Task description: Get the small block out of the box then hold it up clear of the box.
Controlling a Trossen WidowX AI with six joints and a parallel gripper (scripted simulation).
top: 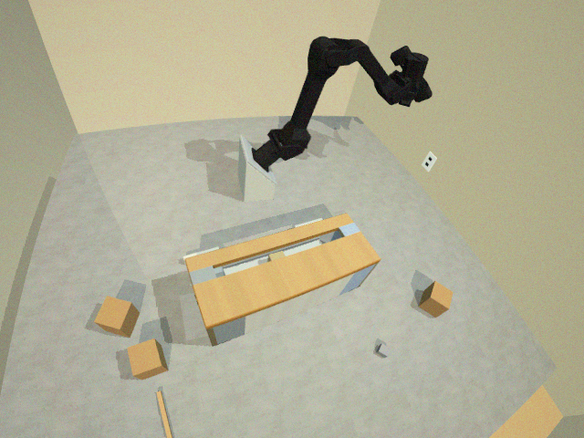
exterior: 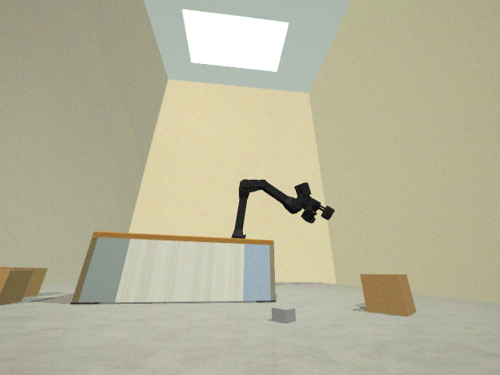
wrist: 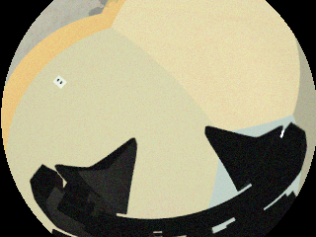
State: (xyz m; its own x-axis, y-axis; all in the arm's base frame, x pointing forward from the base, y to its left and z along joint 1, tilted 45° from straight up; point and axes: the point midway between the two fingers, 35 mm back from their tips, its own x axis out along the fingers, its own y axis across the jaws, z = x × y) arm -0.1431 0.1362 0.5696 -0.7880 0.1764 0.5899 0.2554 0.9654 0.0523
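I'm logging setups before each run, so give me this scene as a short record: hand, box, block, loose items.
hand: open, raised, nothing between the fingers
clear-fronted box: on the table, slotted top
small block: inside, seen through the slot
wooden cubes: three, outside the box
small grey piece: outside the box

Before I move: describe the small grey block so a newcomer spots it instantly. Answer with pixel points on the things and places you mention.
Find the long wooden-topped box (top: 283,287) (exterior: 183,237). In the top view, the grey block (top: 380,349) (exterior: 283,315) sits on the table below its right end. Unlike the orange cubes around the box, it's grey and far smaller.
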